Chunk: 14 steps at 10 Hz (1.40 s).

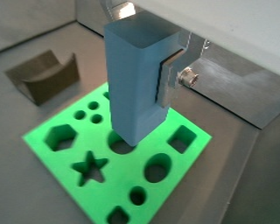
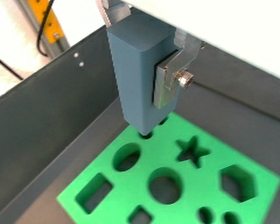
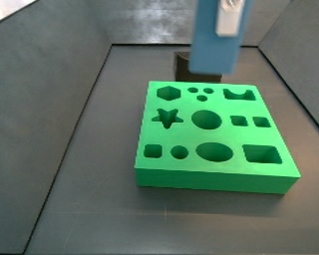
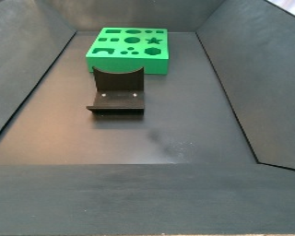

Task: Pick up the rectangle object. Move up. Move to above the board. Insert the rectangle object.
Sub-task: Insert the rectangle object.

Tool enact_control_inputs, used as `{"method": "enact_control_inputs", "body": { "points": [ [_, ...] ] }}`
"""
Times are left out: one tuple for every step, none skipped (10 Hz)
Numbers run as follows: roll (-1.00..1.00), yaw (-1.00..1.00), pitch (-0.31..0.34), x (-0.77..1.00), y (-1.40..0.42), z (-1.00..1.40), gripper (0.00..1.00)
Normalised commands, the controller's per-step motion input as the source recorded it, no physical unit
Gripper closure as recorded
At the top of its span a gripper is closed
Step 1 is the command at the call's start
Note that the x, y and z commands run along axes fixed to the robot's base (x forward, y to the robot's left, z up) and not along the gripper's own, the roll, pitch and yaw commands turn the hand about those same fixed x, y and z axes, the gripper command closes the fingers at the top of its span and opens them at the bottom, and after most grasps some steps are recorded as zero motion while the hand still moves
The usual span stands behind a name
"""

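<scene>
Block in my grip: my hand (image 1: 166, 74) is clamped on the rectangle object (image 1: 137, 83) near its upper end, holding it upright above the board (image 1: 184, 162), lower tip near a cutout. It looks light, rigid and smooth-sided, so I judge a firm squeeze across its flat faces is the right hold; any tilt could jam it.

Gripper (image 1: 168, 74): flat silver metal fingers (image 1: 178, 70), dull sheen. Rectangle object (image 1: 136, 83): matt blue plastic, smooth. Board (image 3: 211, 134): bright green plastic, smooth, matt. Fixture (image 4: 117, 96): dark, matt. Floor (image 4: 162, 138): grey, faintly scuffed.
</scene>
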Motion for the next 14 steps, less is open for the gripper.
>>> {"method": "enact_control_inputs", "body": {
  "points": [
    [-0.07, 0.0, -0.036, 0.68, -0.26, -0.37, 1.0],
    [-0.05, 0.0, 0.0, 0.76, -0.25, -0.38, 1.0],
    [-0.01, 0.01, 0.0, 0.88, -0.28, -0.41, 1.0],
    [-0.01, 0.08, 0.0, 0.66, -0.2, -0.37, 1.0],
    [0.0, 0.0, 0.0, 0.06, -0.11, -0.03, 1.0],
    [-0.03, 0.0, -0.03, 0.0, 0.0, -0.03, 1.0],
    [0.05, 0.08, -0.023, 0.0, 0.0, -0.19, 1.0],
    [0.13, 0.17, -0.064, 0.51, -0.11, -0.41, 1.0],
    [0.12, 0.29, -0.037, 0.64, -0.08, -0.32, 1.0],
    [0.09, 0.36, -0.036, 0.62, -0.06, -0.28, 1.0],
    [0.06, 0.38, -0.033, 0.63, -0.09, -0.25, 1.0],
    [0.05, 0.36, -0.034, 0.65, -0.13, -0.27, 1.0],
    [0.06, 0.33, -0.036, 0.66, -0.18, -0.29, 1.0],
    [0.05, 0.29, -0.043, 0.61, -0.21, -0.29, 1.0]
  ]
}}
